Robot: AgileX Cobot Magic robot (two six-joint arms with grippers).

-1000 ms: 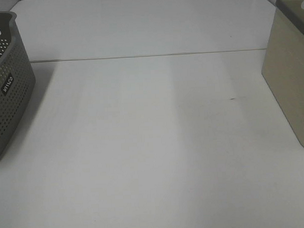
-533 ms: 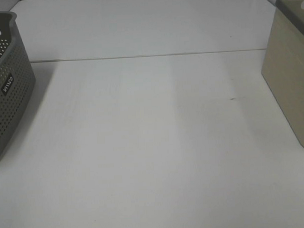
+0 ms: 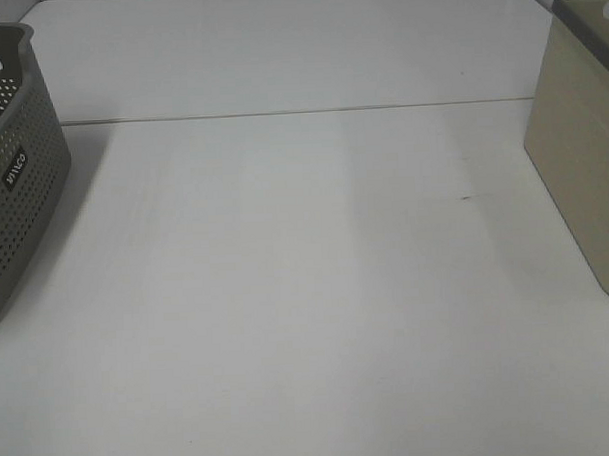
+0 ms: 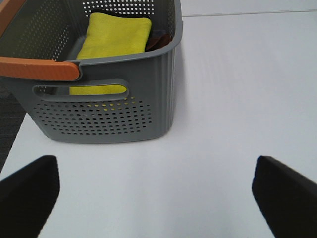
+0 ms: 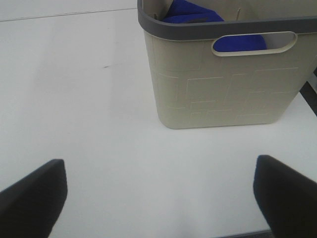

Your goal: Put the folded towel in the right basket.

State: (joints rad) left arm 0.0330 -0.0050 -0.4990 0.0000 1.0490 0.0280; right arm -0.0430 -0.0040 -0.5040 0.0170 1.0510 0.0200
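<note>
Over the desk's near left edge, left gripper (image 4: 153,191) hangs with fingers (image 4: 27,191) spread wide, nothing between them; only the dark fingertips show at the lower corners of the left wrist view. Right gripper (image 5: 158,193) likewise over the near right edge: fingers (image 5: 285,191) spread apart, empty. Neither arm shows in the high view.

Just ahead of the left gripper: grey perforated basket (image 4: 106,106) at the desk's left edge, an orange handle (image 4: 39,68) lying across its near rim. Inside it, a folded yellow towel (image 4: 116,33), reaching up near the rim, with a darker cloth (image 4: 159,39) beside it, mostly hidden.

Ahead of the right gripper: beige basket (image 5: 228,74) with a grey rim at the desk's right edge. A blue cloth (image 5: 190,11) is already in it, visible over the rim and through the handle slot.

White desk (image 3: 307,288) between the two baskets lies bare in the high view.

Judgement: task looks unstarted; the towel to move is probably the yellow one in the left basket.

For the pick:
- come down from above, clear of the orange handle and the rim
- pinch through all layers near the middle of a folded edge, so the fold holds
- avoid catching the darker cloth
- lift straight up past the rim before crossing to the right basket
</note>
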